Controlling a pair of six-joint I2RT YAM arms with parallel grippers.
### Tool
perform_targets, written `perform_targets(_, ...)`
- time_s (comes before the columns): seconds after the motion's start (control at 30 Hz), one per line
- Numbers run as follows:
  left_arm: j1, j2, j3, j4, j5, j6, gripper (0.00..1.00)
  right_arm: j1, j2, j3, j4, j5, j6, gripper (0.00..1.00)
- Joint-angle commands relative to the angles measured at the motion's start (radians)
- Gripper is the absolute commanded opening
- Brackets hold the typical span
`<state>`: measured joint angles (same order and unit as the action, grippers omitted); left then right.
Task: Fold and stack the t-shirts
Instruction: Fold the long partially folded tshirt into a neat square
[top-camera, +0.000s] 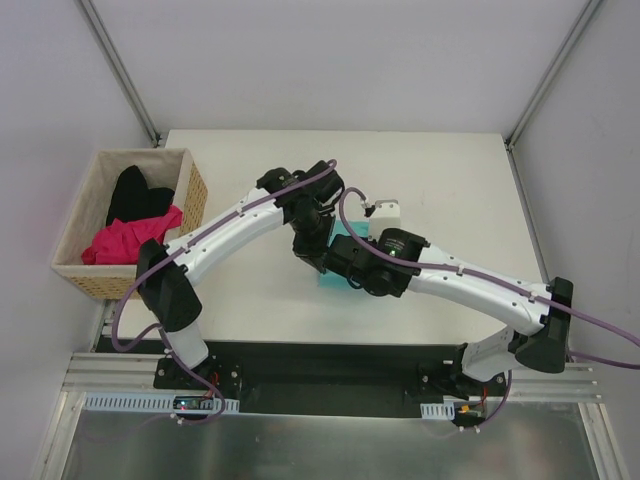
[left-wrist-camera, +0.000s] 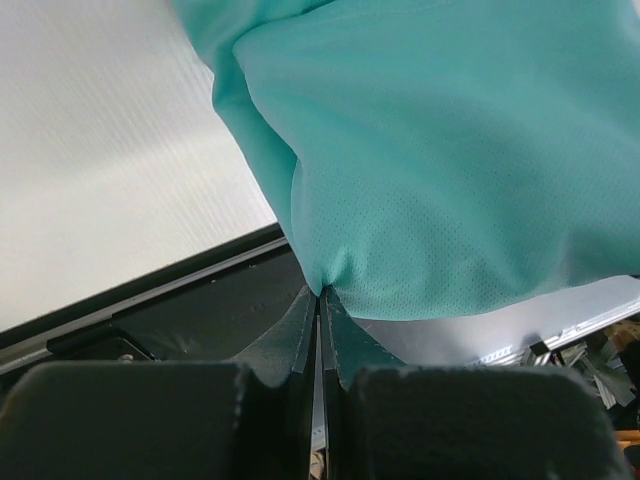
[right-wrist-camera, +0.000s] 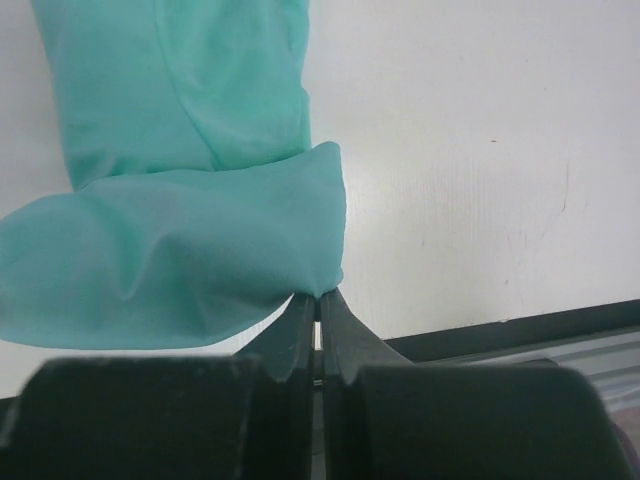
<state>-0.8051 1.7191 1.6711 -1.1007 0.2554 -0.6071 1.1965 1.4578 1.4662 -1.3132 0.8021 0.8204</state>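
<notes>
Left wrist view: your left gripper (left-wrist-camera: 319, 292) was pinched shut on an edge of the teal t-shirt (left-wrist-camera: 450, 150), with the cloth spreading up and right of the tips. Right wrist view: your right gripper (right-wrist-camera: 318, 296) was clamped on a folded corner, and the shirt trailed to the upper left. Seen from above, both claws met at the centre of the table (top-camera: 450, 180), equally near the shirt. The pink t-shirt (top-camera: 130, 240) and black t-shirt (top-camera: 135, 195) lay in the basket (top-camera: 193, 190) at far left.
</notes>
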Motion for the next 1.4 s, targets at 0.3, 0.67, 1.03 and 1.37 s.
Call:
perform_targets(0.3, 0.081, 0.045, 0.099, -0.062, -0.016, 0.073, 0.0, -0.136, 0.03, 0.009, 0.072, 0.034, -0.194, 0.0)
perform_targets(0.67, 0.161, 0.114, 0.16, -0.062, 0.013, 0.125, 0.0, -0.256, 0.119, 0.034, 0.209, -0.023, -0.348, 0.0)
perform_targets(1.03, 0.221, 0.319, 0.407, -0.105, 0.076, 0.199, 0.0, -0.319, 0.199, 0.103, 0.261, -0.076, -0.423, 0.0)
perform_targets(1.37, 0.297, 0.445, 0.545, -0.111, 0.148, 0.227, 0.0, -0.428, 0.321, 0.175, 0.325, -0.127, -0.507, 0.0)
